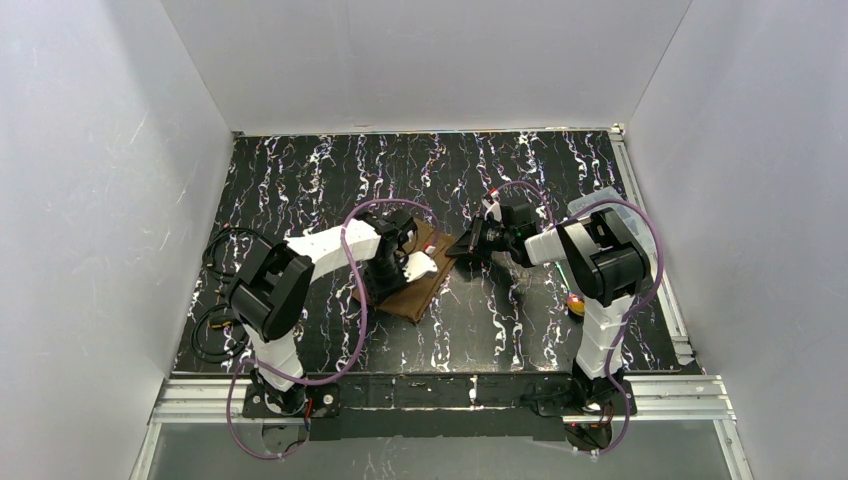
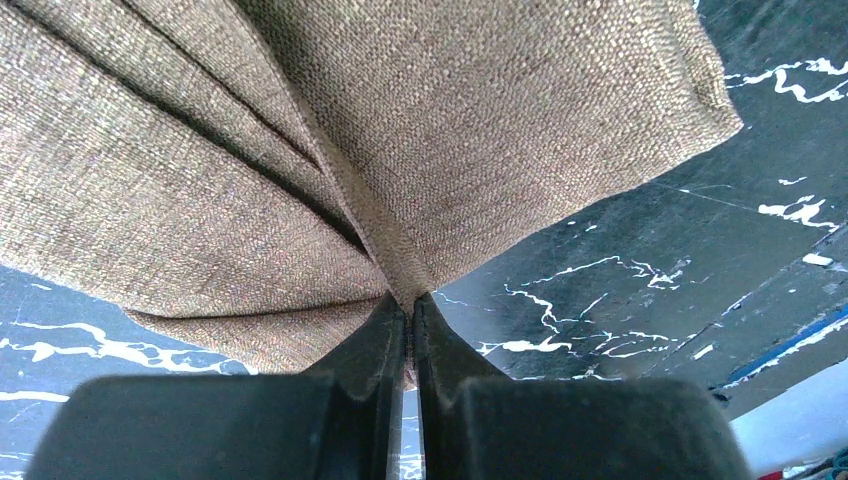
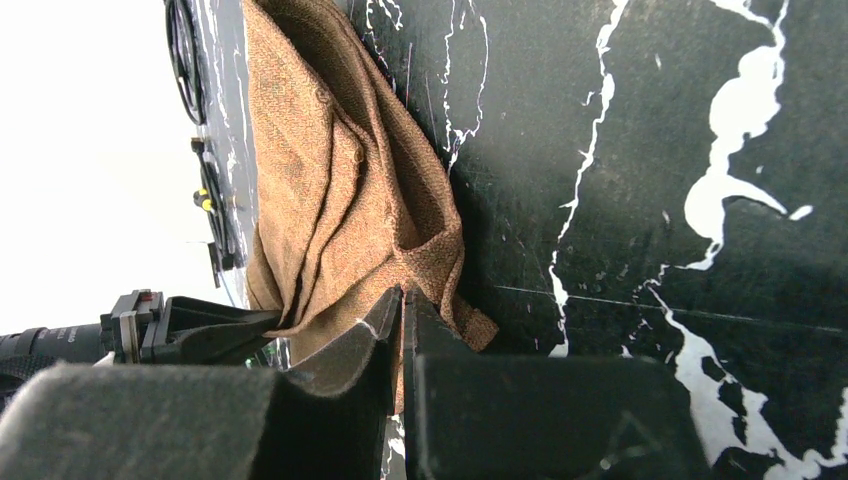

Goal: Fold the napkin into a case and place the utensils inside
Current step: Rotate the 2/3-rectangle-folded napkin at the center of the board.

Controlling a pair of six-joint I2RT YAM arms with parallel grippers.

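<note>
The napkin [image 1: 402, 292] lies on the black, white-veined table [image 1: 300, 180], a little left of the middle and in front of the two arms. It is a brown woven cloth, rumpled and partly doubled over on itself rather than flat, with its near end on the tabletop and its far right corner drawn up towards the right arm. Close up, the weave is coarse and several layers fan out from one pinched point [image 2: 300, 150].

The left gripper [image 1: 392, 272] comes down on the cloth from above. Its two dark fingers [image 2: 370, 350] are pressed together with only a slit between them, and a fold of the napkin is nipped at their tips [image 2: 410, 300].

The right gripper [image 1: 456, 247] reaches in from the right, low over the table. Its jaws are likewise drawn in close, clamped on the napkin's edge [image 3: 402, 295], and the cloth [image 3: 340, 200] bunches in creases away from that grip.

Behind the right arm, at the far right of the table, sits a clear plastic box [image 1: 605, 205]. Purple cables loop over both arms. White walls close the table in on three sides.
</note>
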